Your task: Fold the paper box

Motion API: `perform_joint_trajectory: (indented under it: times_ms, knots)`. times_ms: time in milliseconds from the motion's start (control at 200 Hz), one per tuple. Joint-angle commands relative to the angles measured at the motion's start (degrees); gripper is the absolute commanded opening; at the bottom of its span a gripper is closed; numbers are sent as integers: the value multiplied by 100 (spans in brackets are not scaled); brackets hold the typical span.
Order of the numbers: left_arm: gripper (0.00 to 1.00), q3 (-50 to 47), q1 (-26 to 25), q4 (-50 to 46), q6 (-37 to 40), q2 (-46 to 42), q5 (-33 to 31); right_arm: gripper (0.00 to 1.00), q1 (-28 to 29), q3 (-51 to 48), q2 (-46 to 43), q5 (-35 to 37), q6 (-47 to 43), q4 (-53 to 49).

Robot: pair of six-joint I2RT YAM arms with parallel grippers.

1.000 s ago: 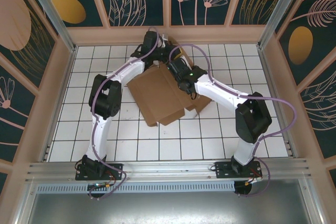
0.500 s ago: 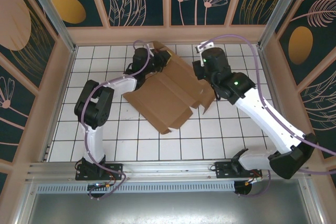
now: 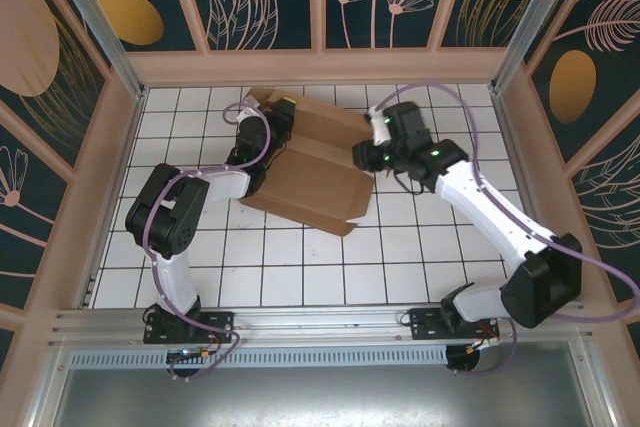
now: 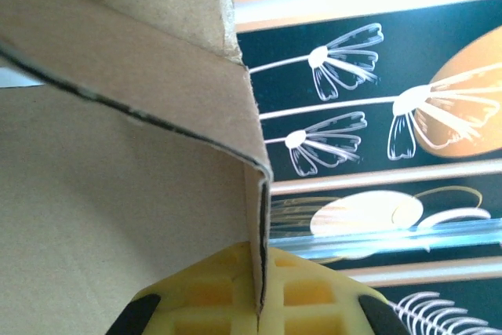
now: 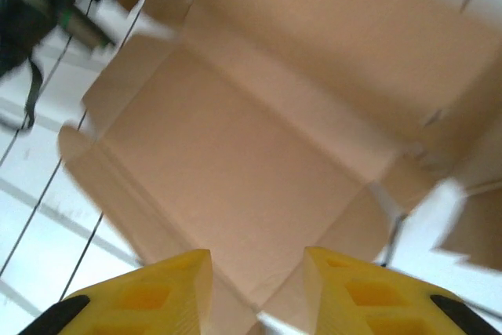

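The paper box (image 3: 318,169) is a brown cardboard sheet with creased flaps, lying partly folded at the back middle of the tiled floor. My left gripper (image 3: 283,119) is at its back-left flap. In the left wrist view that gripper (image 4: 259,307) is shut on the flap's folded edge (image 4: 252,217), which stands upright between the yellow pads. My right gripper (image 3: 366,154) hovers over the sheet's right edge. In the right wrist view its fingers (image 5: 257,284) stand apart above the inner panel (image 5: 251,139), with nothing pinched between them.
White tiles (image 3: 300,267) run from the sheet to the arm bases. A wooden wall (image 3: 320,65) with dark flower panels stands close behind the cardboard, and side walls (image 3: 110,177) close in left and right. The right arm's cable (image 3: 420,92) loops over the back right.
The cardboard has shifted left and back and turned, with the left gripper still on its flap. The right arm's elbow swung out to the right, while its gripper stayed near the sheet's right edge.
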Motion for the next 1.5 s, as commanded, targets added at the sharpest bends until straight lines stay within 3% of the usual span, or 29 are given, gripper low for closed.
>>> perform_joint_trajectory:
  times_ms: [0, 280, 575, 986, 1131, 1271, 1401, 1496]
  knots:
    - [0, -307, -71, 716, -452, 55, -503, 28, 544, -353, 402, -121, 173, 70]
    - [0, -765, -164, 764, -470, -15, -759, 11, 978, -889, 1652, 205, 593, 699]
    - [0, -541, -252, -1321, 28, -674, -1533, 4, 985, -1256, 2290, 621, 584, 475]
    - [0, -384, -289, -1540, -419, -427, -1490, 3, -10, -1514, 1929, 1067, 435, -179]
    - [2, -315, -357, -1639, -411, -309, -1649, 8, -51, -1386, 1824, 900, 360, -151]
    - [2, -261, -362, -1643, -323, -230, -1763, 21, -194, -1047, 1164, 603, 346, -47]
    - [3, -217, -413, -1677, -287, -193, -1791, 36, -877, -511, 528, -195, 568, 279]
    - [3, -217, -444, -1679, -309, -170, -1827, 39, -1284, 49, 507, -464, 995, 401]
